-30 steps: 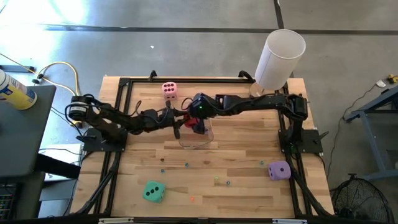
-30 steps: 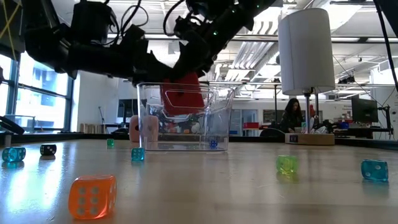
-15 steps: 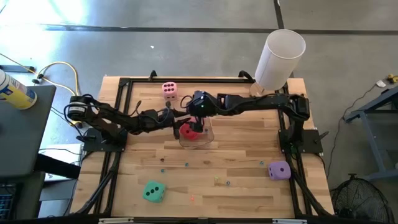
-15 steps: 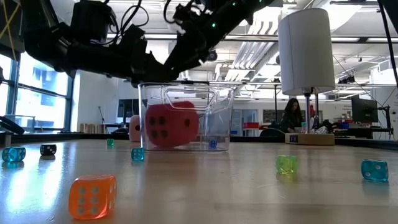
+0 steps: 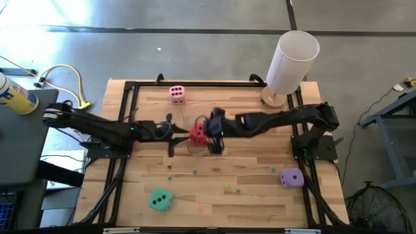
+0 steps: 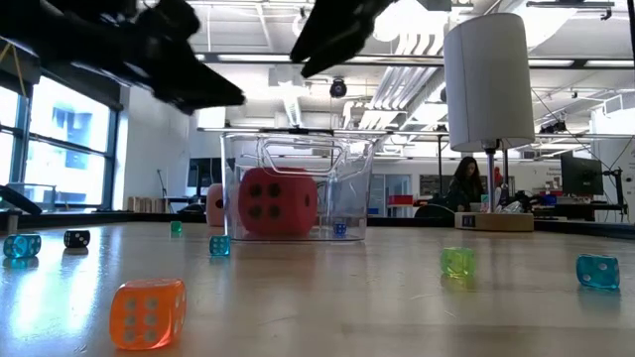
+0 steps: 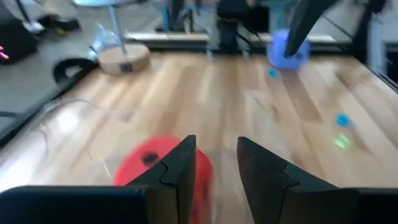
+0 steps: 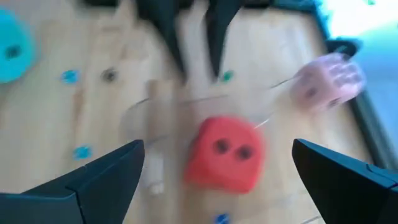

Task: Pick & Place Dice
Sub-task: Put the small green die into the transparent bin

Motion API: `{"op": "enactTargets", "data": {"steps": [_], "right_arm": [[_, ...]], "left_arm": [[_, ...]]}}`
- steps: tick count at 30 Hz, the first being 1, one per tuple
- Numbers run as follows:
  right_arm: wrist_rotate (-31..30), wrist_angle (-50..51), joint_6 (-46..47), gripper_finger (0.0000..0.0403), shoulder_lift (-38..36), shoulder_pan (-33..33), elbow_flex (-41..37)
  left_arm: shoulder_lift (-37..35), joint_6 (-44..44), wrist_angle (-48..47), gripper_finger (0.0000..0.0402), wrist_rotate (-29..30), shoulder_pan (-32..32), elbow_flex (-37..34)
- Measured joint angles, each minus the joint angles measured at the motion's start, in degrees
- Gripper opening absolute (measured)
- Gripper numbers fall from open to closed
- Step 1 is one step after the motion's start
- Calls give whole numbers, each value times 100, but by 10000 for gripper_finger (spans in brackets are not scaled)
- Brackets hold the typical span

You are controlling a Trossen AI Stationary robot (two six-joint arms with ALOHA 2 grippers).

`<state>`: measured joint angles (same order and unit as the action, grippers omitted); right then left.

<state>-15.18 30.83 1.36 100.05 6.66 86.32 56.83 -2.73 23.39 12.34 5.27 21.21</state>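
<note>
Red die rests inside clear container | right gripper above it, fingers spread wide, empty | left gripper beside container, fingers narrowly apart, empty

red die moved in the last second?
Yes. The red die has dropped from up at the clear container's rim, under the right gripper, to rest on its floor.
</note>
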Motion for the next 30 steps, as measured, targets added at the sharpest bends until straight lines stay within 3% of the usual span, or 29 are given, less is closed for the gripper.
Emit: {"op": "enactTargets", "data": {"steps": [7, 11, 15, 20, 26, 30], "right_arm": [[-908, 639, 991, 400, 41, 1177, -37], [-1874, 631, 1376, 400, 68, 1772, -195], [-3091, 1139, 1866, 400, 34, 2193, -213], [-4131, 1550, 2261, 400, 2, 2471, -210], [-4146, 1598, 2289, 400, 4, 2416, -210], [-4144, 1606, 2289, 400, 4, 2335, -210]], "left_arm": [[-1524, -605, -2512, 113, -193, 465, 0], [-1878, -1190, -3637, 113, 247, 422, 0], [-1765, -1942, -4475, 113, 1026, 91, 0], [-1386, -2241, -4593, 113, 1250, -494, -2], [-675, -3307, -4428, 113, 1150, -1048, 0], [-243, -3364, -4083, 113, 1101, -1268, 0]]}}
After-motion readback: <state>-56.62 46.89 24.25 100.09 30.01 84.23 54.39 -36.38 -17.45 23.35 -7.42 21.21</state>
